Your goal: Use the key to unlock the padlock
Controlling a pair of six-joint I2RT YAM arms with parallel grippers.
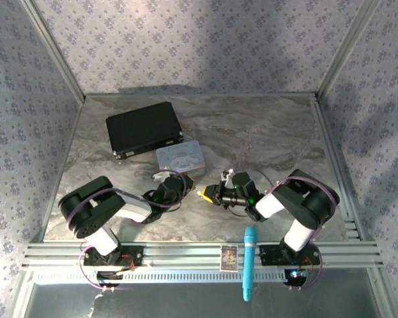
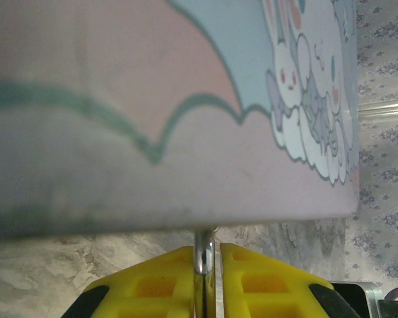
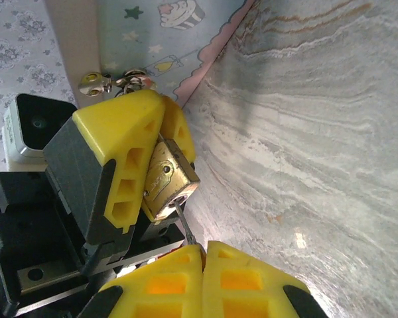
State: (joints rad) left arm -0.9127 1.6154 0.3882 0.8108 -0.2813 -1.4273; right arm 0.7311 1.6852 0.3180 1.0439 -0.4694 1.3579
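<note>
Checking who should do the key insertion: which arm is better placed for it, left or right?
Right. The right gripper is shut on the key, whose tip is already at the padlock's bottom face. The left gripper is shut on the padlock, so it probably should just hold it steady.

The top camera looks down from above and behind the arm bases, taking in the whole desk [image 1: 265,132]. The left wrist camera looks out past the left end effector [image 2: 205,265], very close against the tin [image 2: 152,99]. The right wrist camera, equally close, faces that end effector and the padlock [image 3: 169,179]. All three views share the tin.
</note>
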